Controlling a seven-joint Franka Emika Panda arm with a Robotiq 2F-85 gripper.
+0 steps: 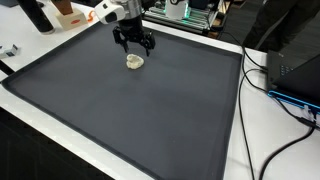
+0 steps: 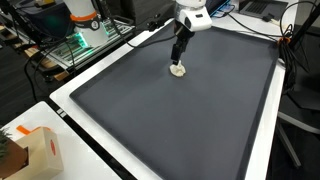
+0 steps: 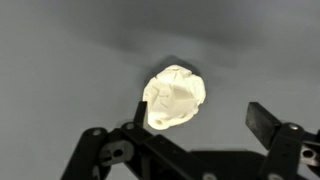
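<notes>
Wrist view looks down on a crumpled cream-white wad lying on the dark grey mat, with the end effector spread apart, its 2 fingers framing the wad and clasping nothing. In both exterior views the end effector hangs just above the wad, which sits near the mat's far edge.

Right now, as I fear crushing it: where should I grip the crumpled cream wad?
Probably across its rounded middle, from straight above: the crumpled wad lies alone on the dark mat, lumpy, without a handle, under the open gripper.
</notes>
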